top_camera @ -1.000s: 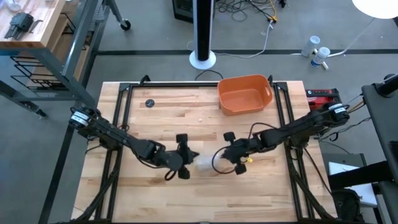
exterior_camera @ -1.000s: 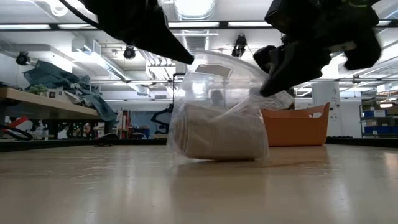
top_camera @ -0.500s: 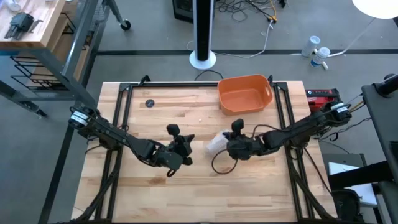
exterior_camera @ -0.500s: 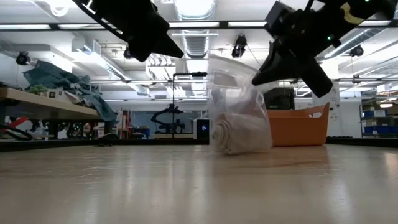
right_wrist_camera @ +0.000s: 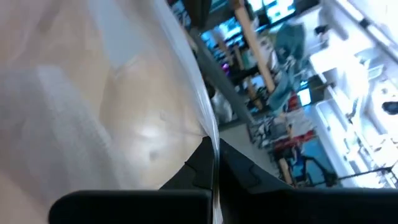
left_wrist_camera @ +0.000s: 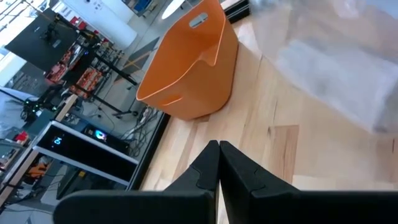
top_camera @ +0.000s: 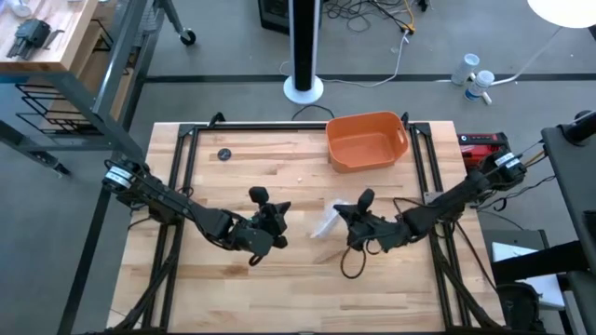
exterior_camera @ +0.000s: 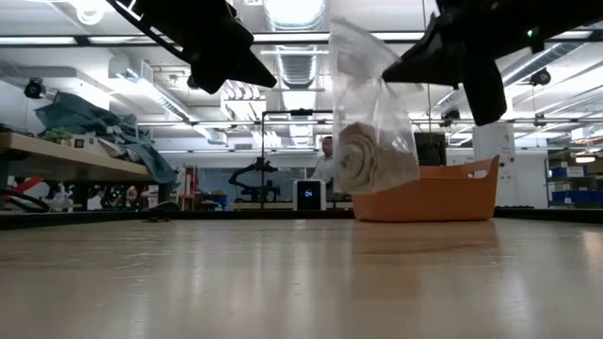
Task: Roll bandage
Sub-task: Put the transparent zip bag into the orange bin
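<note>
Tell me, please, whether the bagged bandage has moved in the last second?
Yes. In the low view the bandage, inside its clear bag, has gone from resting on the table to hanging clear of it, pinched by the right tool, now overlapping the orange tub.

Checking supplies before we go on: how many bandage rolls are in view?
1. The bandage is a single roll inside a clear plastic bag that the right gripper holds off the table, in front of the orange tub. Nothing shows a second one.

The bandage (exterior_camera: 369, 158) shows only hazily through its plastic wrapper (exterior_camera: 363, 66), seemingly still rolled
</note>
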Action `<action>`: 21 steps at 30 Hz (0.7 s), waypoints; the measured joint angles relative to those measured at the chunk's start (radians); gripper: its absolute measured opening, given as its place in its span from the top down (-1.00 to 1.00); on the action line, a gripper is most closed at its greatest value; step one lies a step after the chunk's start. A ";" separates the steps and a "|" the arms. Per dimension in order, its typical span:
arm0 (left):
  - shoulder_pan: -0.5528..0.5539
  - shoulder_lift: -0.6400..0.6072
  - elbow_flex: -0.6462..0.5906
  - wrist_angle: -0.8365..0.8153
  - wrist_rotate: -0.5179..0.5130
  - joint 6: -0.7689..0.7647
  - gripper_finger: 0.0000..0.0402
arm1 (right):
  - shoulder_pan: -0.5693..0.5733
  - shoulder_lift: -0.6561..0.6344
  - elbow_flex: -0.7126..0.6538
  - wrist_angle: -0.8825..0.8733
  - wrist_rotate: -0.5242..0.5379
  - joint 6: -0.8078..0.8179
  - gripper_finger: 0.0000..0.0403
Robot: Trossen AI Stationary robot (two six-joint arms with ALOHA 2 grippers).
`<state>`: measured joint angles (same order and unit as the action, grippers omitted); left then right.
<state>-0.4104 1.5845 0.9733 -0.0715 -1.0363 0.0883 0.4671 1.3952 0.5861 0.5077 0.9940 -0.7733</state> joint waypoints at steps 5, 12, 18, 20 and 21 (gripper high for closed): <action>-0.001 0.000 0.000 0.000 -0.002 0.000 1.00 | 0.000 -0.016 -0.007 0.076 0.082 -0.054 1.00; -0.001 0.000 0.000 0.011 -0.003 -0.008 1.00 | -0.075 -0.085 -0.008 0.147 0.262 -0.053 1.00; -0.001 -0.007 0.000 0.121 -0.045 -0.012 1.00 | -0.192 -0.237 -0.007 0.149 0.336 -0.074 1.00; -0.001 -0.014 0.000 0.147 -0.051 0.001 1.00 | -0.247 -0.302 -0.005 0.149 0.382 -0.081 1.00; -0.001 -0.018 0.000 0.158 -0.053 0.006 1.00 | -0.278 -0.336 -0.004 0.150 0.406 -0.086 1.00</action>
<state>-0.4114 1.5668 0.9733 0.0868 -1.0888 0.0940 0.1890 1.0587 0.5823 0.6573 1.4002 -0.8594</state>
